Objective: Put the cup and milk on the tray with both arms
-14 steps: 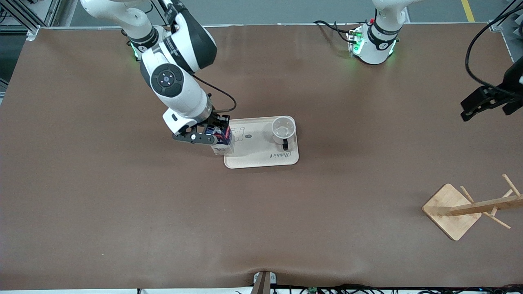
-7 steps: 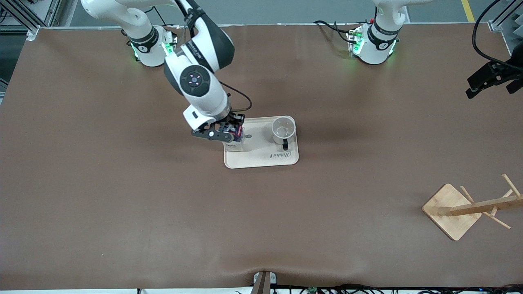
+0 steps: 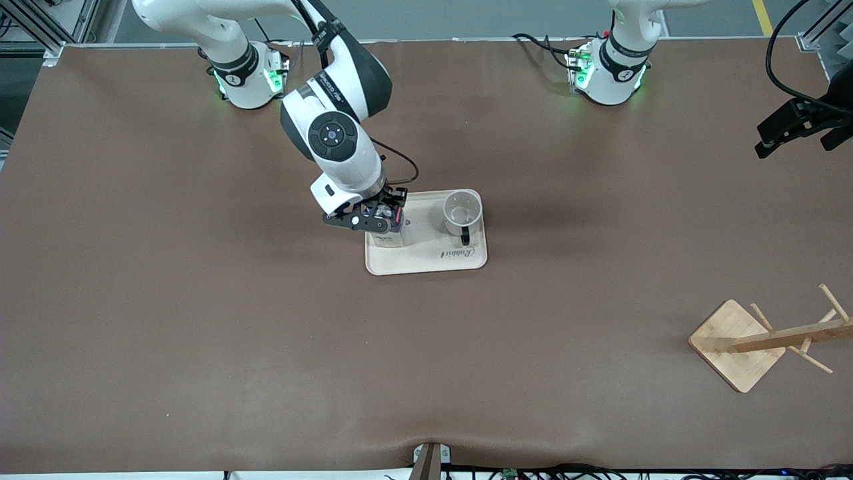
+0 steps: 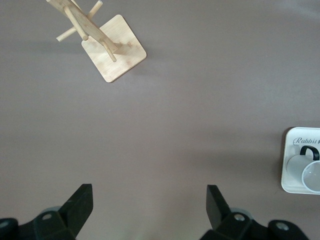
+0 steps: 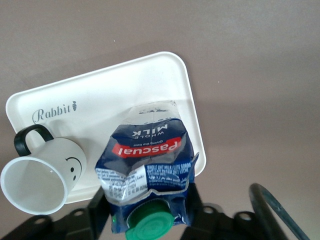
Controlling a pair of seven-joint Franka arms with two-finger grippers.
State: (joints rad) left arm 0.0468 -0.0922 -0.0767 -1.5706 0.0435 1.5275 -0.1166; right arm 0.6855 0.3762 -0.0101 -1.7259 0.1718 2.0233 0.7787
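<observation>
The right gripper (image 3: 381,219) is letting go of the "Pascual Whole Milk" milk (image 5: 145,165) on the "Rabbit" tray (image 3: 426,260) beside the cup (image 3: 461,212); the left gripper (image 4: 147,212) waits open above the table.

- The left gripper (image 4: 147,210) hangs over bare brown bench (image 4: 190,90), its two black fingers (image 4: 80,202) spread wide apart and holding nothing.
- A wooden rack (image 4: 102,45) stands on a square base.
- The tray (image 4: 292,165) shows at the edge, with the cup (image 4: 310,170) on it beside the "Rabbit" lettering.
</observation>
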